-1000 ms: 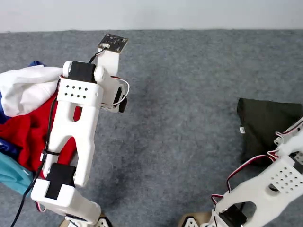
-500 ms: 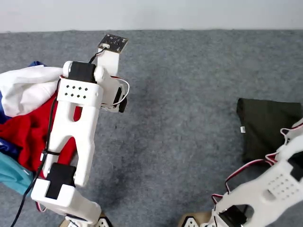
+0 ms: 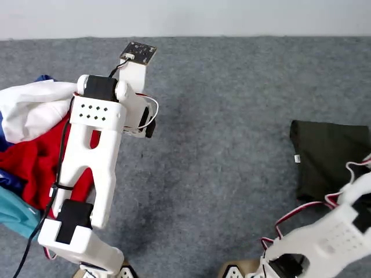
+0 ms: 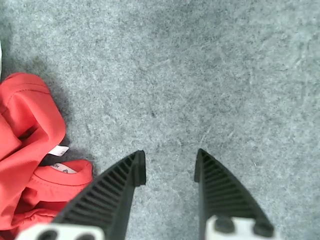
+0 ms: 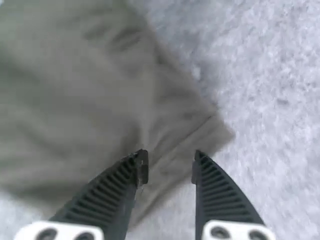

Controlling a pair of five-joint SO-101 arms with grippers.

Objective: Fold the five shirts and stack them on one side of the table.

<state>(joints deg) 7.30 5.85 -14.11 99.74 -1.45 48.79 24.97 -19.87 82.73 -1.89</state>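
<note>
Grey table [image 3: 232, 116]. Folded dark shirt [image 3: 324, 150] flat at right edge, label [image 3: 296, 159] toward centre, long axis unclear. Right gripper [image 5: 170, 160] parted over it; left gripper [image 4: 170, 160] parted beside red shirt [image 4: 30, 140].

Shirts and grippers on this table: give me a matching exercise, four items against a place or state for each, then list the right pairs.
Column one
1. dark shirt
2. red shirt
3. left gripper
4. right gripper

Column two
A. open, above the dark shirt's edge
B. folded flat, at the right side of the table
C. crumpled, at the left side of the table
D. open, above bare table

Pairs: 1-B, 2-C, 3-D, 4-A
</note>
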